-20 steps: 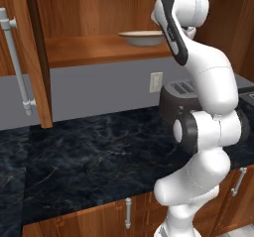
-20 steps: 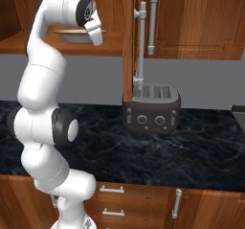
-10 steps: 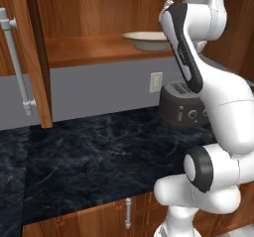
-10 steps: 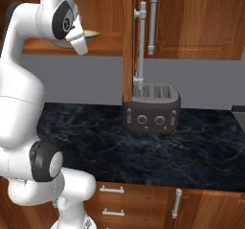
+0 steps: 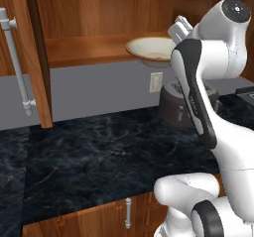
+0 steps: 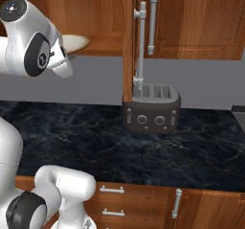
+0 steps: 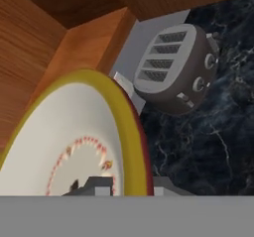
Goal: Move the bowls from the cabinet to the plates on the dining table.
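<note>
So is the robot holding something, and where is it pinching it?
Yes, the claw pinches the cream bowl by its rim, one finger on each side.

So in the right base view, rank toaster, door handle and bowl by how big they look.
1. Toaster, the bulkiest.
2. Door handle, longer but thin.
3. Bowl, smallest; the arm hides part of it, so its true extent is unsure.

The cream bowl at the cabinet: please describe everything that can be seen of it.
The cream bowl is round and shallow, looks like glazed ceramic, pale inside with a yellowish-tan rim and a ring of small reddish marks near its centre in the hand view. It stands upright at the front edge of the cabinet shelf, jutting out over the counter. The gripper is shut on its rim, one finger inside and one outside.
</note>
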Motion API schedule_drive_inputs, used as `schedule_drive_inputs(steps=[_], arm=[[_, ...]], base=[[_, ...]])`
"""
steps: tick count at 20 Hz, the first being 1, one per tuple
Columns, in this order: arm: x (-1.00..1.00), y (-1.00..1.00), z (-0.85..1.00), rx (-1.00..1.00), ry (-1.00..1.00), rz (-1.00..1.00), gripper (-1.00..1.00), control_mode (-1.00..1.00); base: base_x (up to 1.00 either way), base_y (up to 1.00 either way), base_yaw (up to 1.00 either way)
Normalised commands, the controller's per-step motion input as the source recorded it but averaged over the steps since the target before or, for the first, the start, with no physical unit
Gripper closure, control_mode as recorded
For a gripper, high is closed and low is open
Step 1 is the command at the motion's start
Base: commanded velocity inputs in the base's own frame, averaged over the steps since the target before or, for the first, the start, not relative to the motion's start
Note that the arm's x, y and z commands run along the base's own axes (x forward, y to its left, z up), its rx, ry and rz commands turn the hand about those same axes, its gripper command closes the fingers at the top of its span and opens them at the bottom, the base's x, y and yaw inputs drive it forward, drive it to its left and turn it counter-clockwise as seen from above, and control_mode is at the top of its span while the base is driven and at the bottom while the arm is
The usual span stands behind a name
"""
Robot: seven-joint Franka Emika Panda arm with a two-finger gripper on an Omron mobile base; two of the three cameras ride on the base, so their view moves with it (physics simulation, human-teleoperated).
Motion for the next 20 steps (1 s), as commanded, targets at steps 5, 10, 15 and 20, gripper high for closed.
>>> schedule_drive_inputs(steps=[5,10,15,20], arm=[[-0.97,0.01,-0.01,0.00,-0.01,-0.04,1.00,-1.00],[-0.80,0.00,-0.07,0.02,-0.01,-0.03,1.00,-1.00],[-0.71,0.00,-0.15,0.07,0.01,-0.01,1.00,-1.00],[-0.57,0.00,-0.03,0.10,0.03,0.00,1.00,-1.00]], base=[[0.00,0.00,0.00],[0.00,0.00,0.00],[0.00,0.00,0.00],[0.00,0.00,0.00]])
